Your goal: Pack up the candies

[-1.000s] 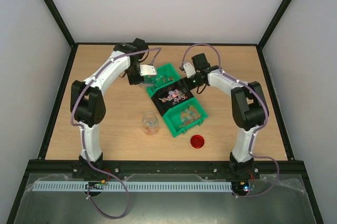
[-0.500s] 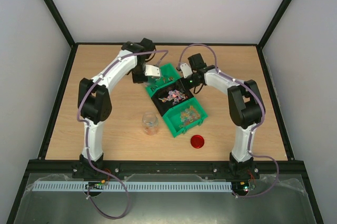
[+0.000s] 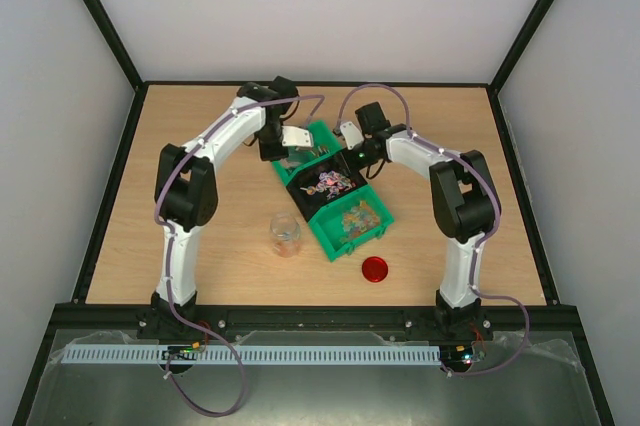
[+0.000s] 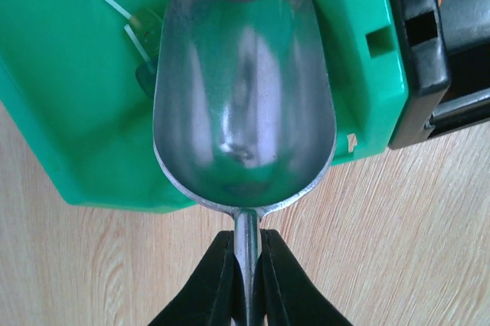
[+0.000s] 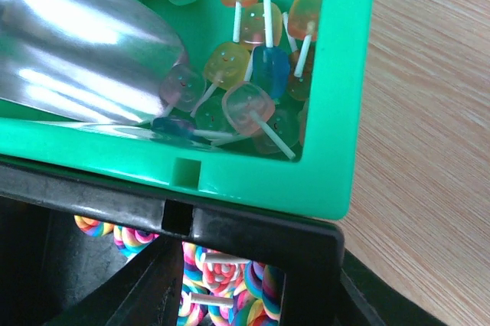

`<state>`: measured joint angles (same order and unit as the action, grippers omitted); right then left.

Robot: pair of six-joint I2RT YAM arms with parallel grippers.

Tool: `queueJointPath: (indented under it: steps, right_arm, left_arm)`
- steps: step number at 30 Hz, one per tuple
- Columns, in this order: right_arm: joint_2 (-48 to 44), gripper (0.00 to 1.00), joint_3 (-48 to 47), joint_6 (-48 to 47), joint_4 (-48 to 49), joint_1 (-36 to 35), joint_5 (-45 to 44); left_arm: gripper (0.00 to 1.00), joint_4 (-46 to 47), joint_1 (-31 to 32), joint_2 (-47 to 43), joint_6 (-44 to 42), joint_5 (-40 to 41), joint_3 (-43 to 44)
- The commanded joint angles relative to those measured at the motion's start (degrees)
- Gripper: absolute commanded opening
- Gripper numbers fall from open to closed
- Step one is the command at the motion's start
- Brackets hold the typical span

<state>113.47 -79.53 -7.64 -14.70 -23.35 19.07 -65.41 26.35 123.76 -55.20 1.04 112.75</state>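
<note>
Two robot arms reach across a pale wooden desk (image 3: 200,236) to a slanted row of three small open bins.

The left pincer (image 4: 246,242) is pressed together on the thin stem of a shiny metal scoop (image 4: 245,89). The scoop's bowl stretches straight out ahead of that pincer, over the floor of a bright green plastic bin (image 4: 69,112). The bowl looks bare inside. At its far tip and left edge lie a few small translucent candies on white sticks (image 5: 249,104). Most of them, orange, pink, blue and yellow-green, are heaped in the corner of the green bin just past the scoop's lip.

The right pincer (image 5: 256,265) is spread, its two dark fingers apart at the corner of a black plastic bin (image 5: 253,226) that touches the green one. One finger (image 5: 145,288) is inside the black bin and the other is outside its corner. I cannot tell whether either finger touches the wall. Below and between them lie rainbow-swirl lollipops (image 5: 222,276).

Beyond the black bin, on the side away from both pincers and toward the arm bases, stands a second green bin (image 3: 335,249) of tiny mixed-colour candies (image 3: 355,218). A small clear jar (image 3: 286,235) stands open just to its left. A round red lid (image 3: 375,269) lies flat nearer the bases, well apart from both pincers.
</note>
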Motion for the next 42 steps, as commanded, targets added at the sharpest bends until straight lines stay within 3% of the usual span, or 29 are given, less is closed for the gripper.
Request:
queueJointPath:
  steps: [1, 18, 26, 42]
  right_arm:
    - [1.5, 0.44, -1.9, -1.4, -1.0, -0.7, 1.7]
    - [3.4, 0.34, -3.6, -3.2, 1.1, -2.0, 2.9]
    - [3.2, 0.31, -3.3, -4.0, 1.9, -2.0, 3.5]
    - [2.8, 0.14, -3.0, -5.6, 4.1, -1.8, 0.8]
  left_arm:
    - [0.02, -0.3, 0.3, 2.3, 0.8, -2.9, -3.1]
    - [0.02, 13.7, 0.2, 3.8, 8.0, -12.7, -9.6]
    - [0.02, 23.7, -2.1, 2.5, 13.5, -26.2, -14.9]
    - [0.02, 41.9, -4.4, -2.0, 19.2, -35.9, -23.2]
